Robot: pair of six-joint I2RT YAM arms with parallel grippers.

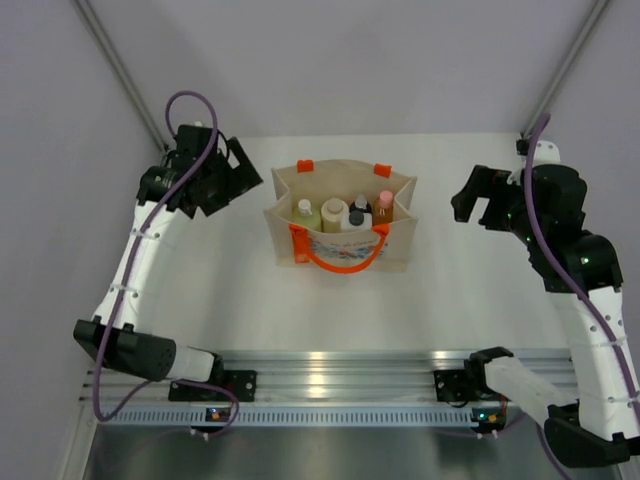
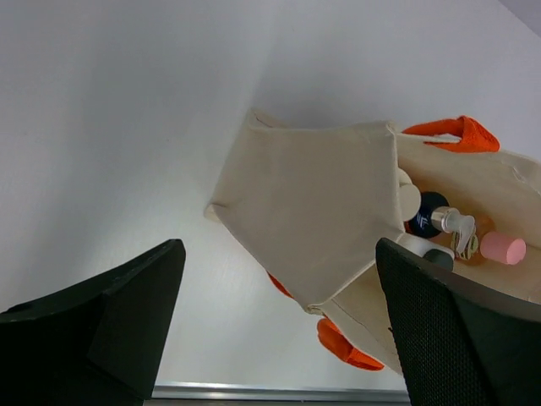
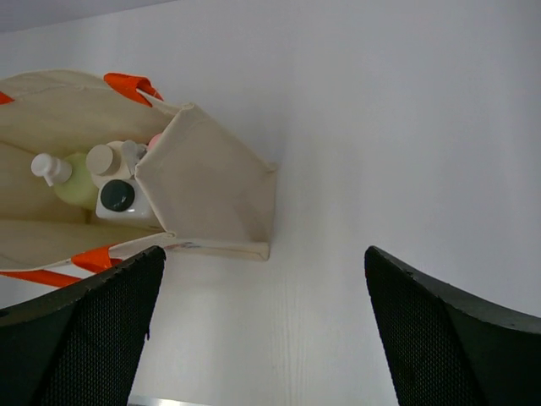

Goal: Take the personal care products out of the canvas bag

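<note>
The beige canvas bag [image 1: 400, 243] with orange handles [image 1: 338, 262] stands open at the table's middle. Several personal care products stand upright inside it: a pale yellow-green bottle [image 1: 305, 214], a cream cylinder [image 1: 333, 213], a white bottle with a dark cap [image 1: 357, 217] and an amber one with a pink cap [image 1: 385, 203]. My left gripper [image 1: 232, 175] hangs open to the left of the bag, apart from it. My right gripper [image 1: 478, 203] hangs open to its right, also apart. The left wrist view shows the bag's side wall [image 2: 313, 203] and the pink cap [image 2: 502, 248]. The right wrist view shows the other wall [image 3: 211, 190] and the yellow-green bottle [image 3: 72, 184].
Grey walls close the table on the left, right and back. An aluminium rail [image 1: 330, 375] with both arm bases runs along the near edge. White tabletop [image 1: 340, 320] lies between the bag and the rail.
</note>
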